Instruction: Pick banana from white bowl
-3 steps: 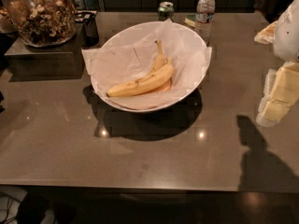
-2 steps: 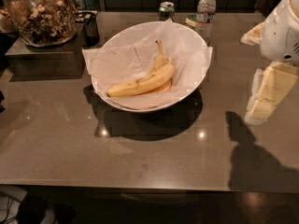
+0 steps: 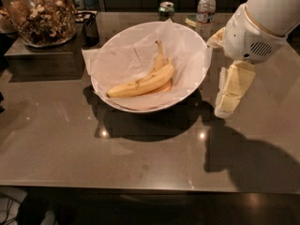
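The plump yellow banana (image 3: pixel 140 84) with brown flecks lies across the middle of the white bowl (image 3: pixel 112 102), on crinkled white paper. A thinner, paler banana (image 3: pixel 160 59) lies behind it and an orange-tinted one (image 3: pixel 163 87) peeks out under it. My gripper (image 3: pixel 216 76) hangs from the white arm (image 3: pixel 258 22) just past the bowl's right rim, above the table. It is open and empty, with one pale finger (image 3: pixel 232 89) pointing down and the other (image 3: pixel 216 37) near the rim.
A glass jar of snacks (image 3: pixel 40 14) stands on a dark box (image 3: pixel 42 60) at the back left. A green can (image 3: pixel 165 9) and a water bottle (image 3: pixel 205 11) stand behind the bowl. The brown table's front edge (image 3: pixel 140 187) is near.
My arm and gripper have moved left, from the right edge of the view to the bowl's right rim. The bananas and bowl have not moved.
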{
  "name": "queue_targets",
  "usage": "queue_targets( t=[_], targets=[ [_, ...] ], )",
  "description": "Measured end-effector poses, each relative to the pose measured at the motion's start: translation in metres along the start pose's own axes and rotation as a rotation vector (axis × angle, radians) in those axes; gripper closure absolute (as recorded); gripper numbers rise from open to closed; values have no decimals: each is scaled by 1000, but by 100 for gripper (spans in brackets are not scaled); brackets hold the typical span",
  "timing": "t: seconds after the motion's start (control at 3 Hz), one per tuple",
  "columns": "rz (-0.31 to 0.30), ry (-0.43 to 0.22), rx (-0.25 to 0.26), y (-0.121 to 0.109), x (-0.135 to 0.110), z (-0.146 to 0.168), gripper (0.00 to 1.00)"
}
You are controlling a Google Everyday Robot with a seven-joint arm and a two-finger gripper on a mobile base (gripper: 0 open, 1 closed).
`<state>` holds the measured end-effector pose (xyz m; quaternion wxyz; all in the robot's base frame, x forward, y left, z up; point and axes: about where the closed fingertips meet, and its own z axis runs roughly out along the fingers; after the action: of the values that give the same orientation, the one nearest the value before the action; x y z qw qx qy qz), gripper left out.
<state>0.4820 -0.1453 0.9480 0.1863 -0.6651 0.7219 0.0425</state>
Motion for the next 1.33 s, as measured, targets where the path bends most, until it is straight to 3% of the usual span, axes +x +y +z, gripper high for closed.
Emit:
queue_targets(
  t=[0.33,0.67,1.33],
  targets=[
    [10,-7,5,-1,-2,-5,0],
    [-25,-44,-22,-3,-17,0,0],
    [-137,-203,-106,-12,-70,28,0]
  ],
)
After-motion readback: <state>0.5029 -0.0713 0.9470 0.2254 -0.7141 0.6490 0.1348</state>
